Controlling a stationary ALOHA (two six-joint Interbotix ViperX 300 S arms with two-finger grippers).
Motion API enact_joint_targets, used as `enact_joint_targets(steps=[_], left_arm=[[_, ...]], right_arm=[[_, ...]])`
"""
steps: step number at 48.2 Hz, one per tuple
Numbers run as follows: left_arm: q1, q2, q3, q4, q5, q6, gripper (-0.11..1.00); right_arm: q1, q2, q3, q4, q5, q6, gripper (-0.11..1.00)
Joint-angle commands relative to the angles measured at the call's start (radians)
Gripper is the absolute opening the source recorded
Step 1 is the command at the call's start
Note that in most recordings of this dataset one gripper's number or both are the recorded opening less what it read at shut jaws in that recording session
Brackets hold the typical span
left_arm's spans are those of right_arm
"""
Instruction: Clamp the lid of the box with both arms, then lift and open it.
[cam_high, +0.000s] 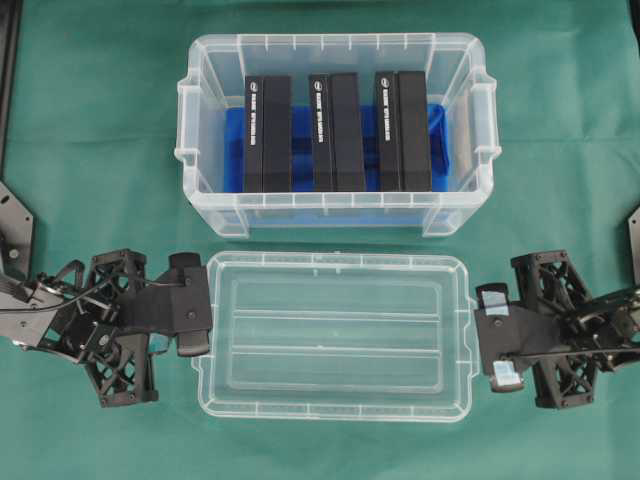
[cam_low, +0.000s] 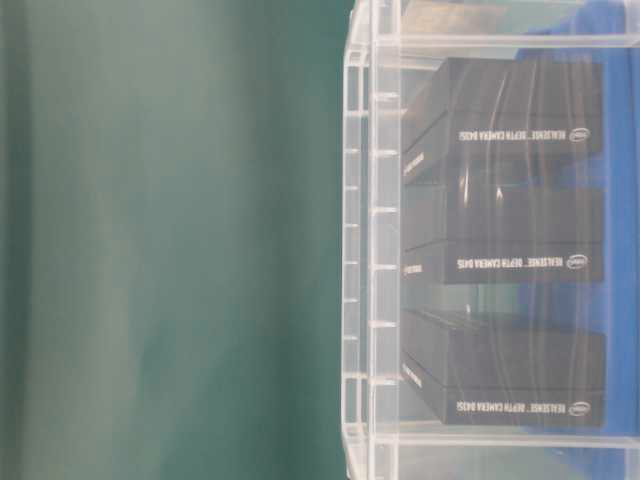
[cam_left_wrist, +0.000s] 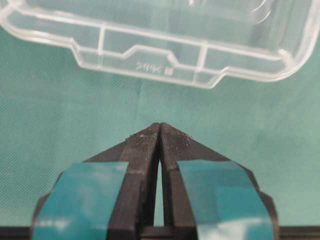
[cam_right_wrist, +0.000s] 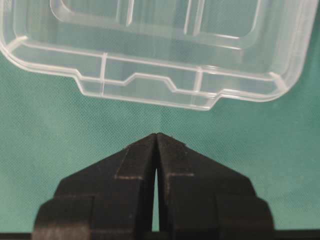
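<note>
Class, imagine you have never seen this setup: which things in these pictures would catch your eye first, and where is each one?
The open clear box at the back of the green cloth stands out first, with three black slim boxes upright in a row on its blue base insert. In front of it the clear lid lies flat on the cloth. The left gripper and right gripper, both shut, point at its short ends without touching.

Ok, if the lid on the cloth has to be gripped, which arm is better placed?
The right arm, only marginally. Its wrist view shows the lid with its end edge slightly nearer its tips than the left arm view does. Both jaws are shut, aimed at the end notch, touching nothing.
</note>
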Motion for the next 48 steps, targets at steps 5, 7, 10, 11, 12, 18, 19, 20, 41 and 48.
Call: enact_joint_targets(steps=[5, 7, 10, 11, 12, 18, 19, 20, 41, 48], left_arm=[[-0.006, -0.058, -0.055, 0.006, 0.034, 0.002, 0.01], [-0.009, -0.072, -0.067, 0.008, 0.048, 0.002, 0.01], [-0.015, -0.092, -0.089, 0.011, 0.071, 0.002, 0.01], [-0.017, -0.098, -0.097, 0.014, 0.08, 0.002, 0.01], [-0.018, -0.104, -0.104, 0.014, 0.089, 0.002, 0.01], [-0.025, -0.13, -0.144, 0.017, 0.149, 0.002, 0.01], [-0.025, -0.132, -0.15, 0.017, 0.16, 0.002, 0.01], [-0.025, -0.133, -0.155, 0.017, 0.169, 0.002, 0.01], [-0.021, -0.143, -0.179, 0.025, 0.204, 0.002, 0.01], [-0.017, -0.172, -0.192, 0.067, 0.206, 0.002, 0.01]], right_arm=[[0.005, -0.052, -0.061, 0.0, 0.08, 0.002, 0.0], [0.003, -0.06, -0.075, 0.0, 0.106, 0.002, 0.0], [0.005, -0.072, -0.095, 0.0, 0.143, 0.002, 0.0], [0.003, -0.077, -0.103, 0.0, 0.155, 0.002, 0.0], [0.003, -0.08, -0.109, 0.0, 0.166, 0.002, 0.0], [0.003, -0.097, -0.153, 0.0, 0.241, 0.002, 0.0], [0.003, -0.1, -0.161, 0.0, 0.252, 0.002, 0.0], [0.003, -0.101, -0.169, 0.002, 0.262, 0.002, 0.0], [0.003, -0.104, -0.204, -0.015, 0.314, 0.0, 0.0], [0.0, -0.118, -0.219, -0.034, 0.321, -0.005, 0.0]])
